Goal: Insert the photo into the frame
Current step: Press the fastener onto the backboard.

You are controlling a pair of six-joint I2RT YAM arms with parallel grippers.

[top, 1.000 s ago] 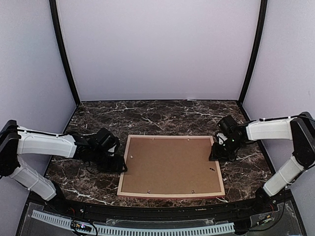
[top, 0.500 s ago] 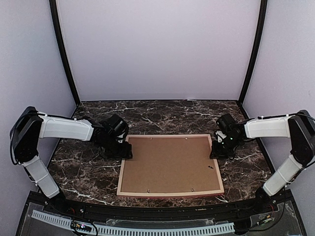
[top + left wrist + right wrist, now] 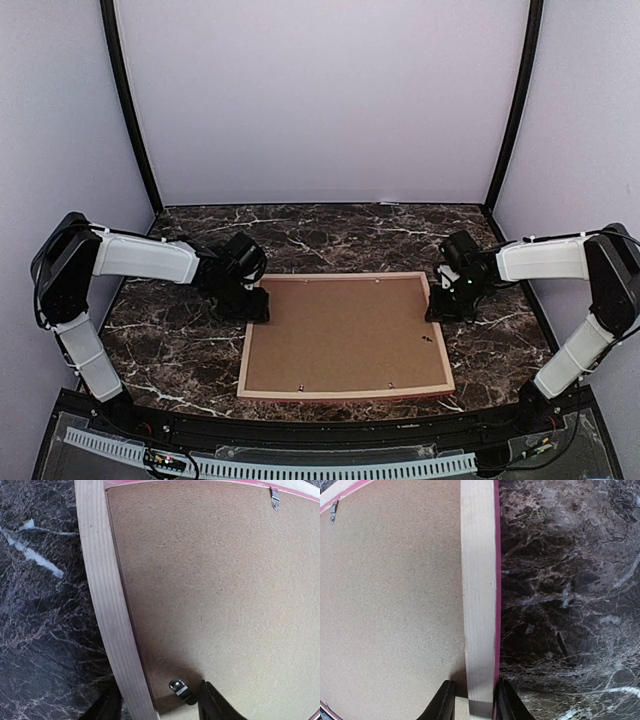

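Top external shows the frame (image 3: 345, 394) face down on the worktop (image 3: 330, 235), backing board (image 3: 345, 335) in, photo unseen; right claw (image 3: 475, 702) loosely straddles its right rail, left claw (image 3: 157, 702) straddles the left rail unclenched, so closing it seems next.

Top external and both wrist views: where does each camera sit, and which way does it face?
Top external: high behind the bases, facing down on the dark marble table and the pink-railed wooden frame with brown backing board; both arms show.
Left wrist: on the left arm, facing down; open left gripper straddles the left rail.
Right wrist: on the right arm, facing down; right gripper flanks the right rail.
All three share frame and board.
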